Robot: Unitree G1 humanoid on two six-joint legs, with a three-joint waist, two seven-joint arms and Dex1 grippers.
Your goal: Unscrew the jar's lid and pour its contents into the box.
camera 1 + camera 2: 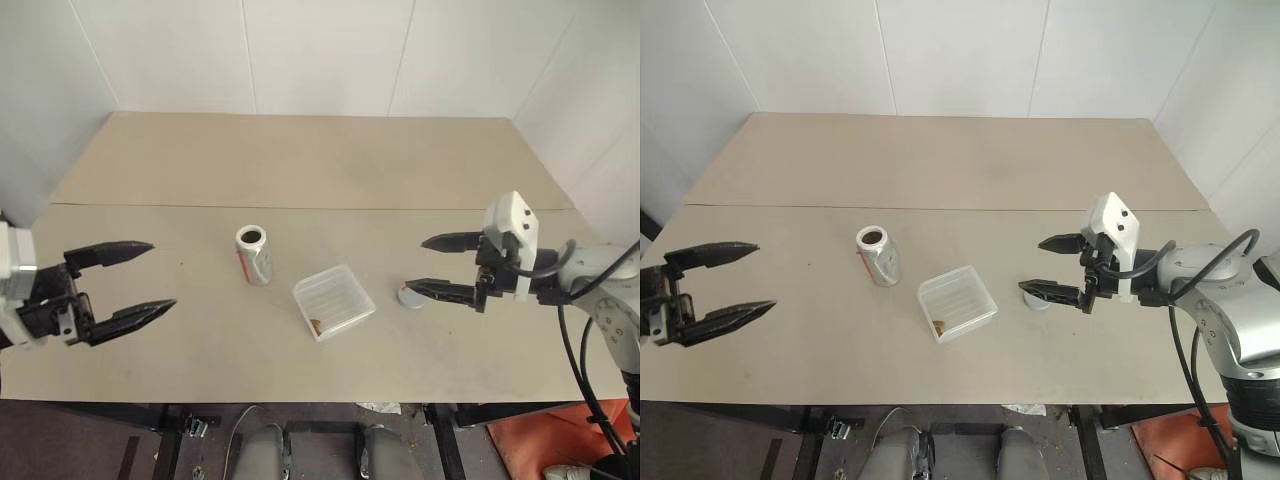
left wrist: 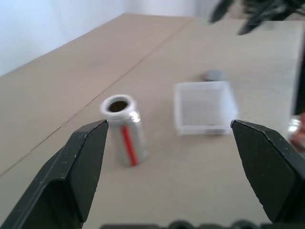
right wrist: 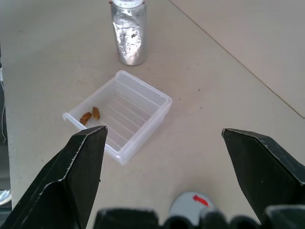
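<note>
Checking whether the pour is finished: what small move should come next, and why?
Probably just draw both open grippers, left and right, back. The silver red-marked jar stands upright, uncapped, brown bits lie in the translucent square box, and the grey lid rests on the table.

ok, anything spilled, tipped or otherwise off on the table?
Nothing stands out. The jar stands upright and uncapped, the lid lies flat on the table, and the brown bits sit in a corner of the box. No spill visible.
</note>
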